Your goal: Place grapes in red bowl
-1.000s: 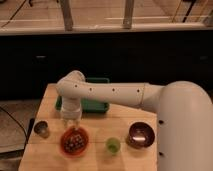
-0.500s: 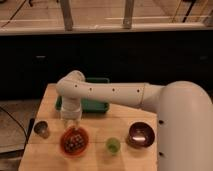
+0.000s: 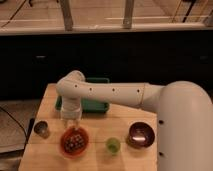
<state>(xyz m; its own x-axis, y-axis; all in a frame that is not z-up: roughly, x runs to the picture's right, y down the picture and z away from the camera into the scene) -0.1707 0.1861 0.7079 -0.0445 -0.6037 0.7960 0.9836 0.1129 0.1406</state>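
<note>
The red bowl [image 3: 74,143] sits on the wooden table [image 3: 122,120] near its front left. The grapes [image 3: 75,140], a small dark bunch, lie inside the bowl. My gripper [image 3: 71,121] points down just above the bowl's far rim, at the end of the white arm [image 3: 115,94] that reaches in from the right. The gripper is apart from the grapes.
A green tray [image 3: 94,104] lies behind the arm at the table's back. A small metal cup [image 3: 41,129] stands at the left. A small green cup [image 3: 113,145] and a dark maroon bowl [image 3: 141,134] sit to the right of the red bowl.
</note>
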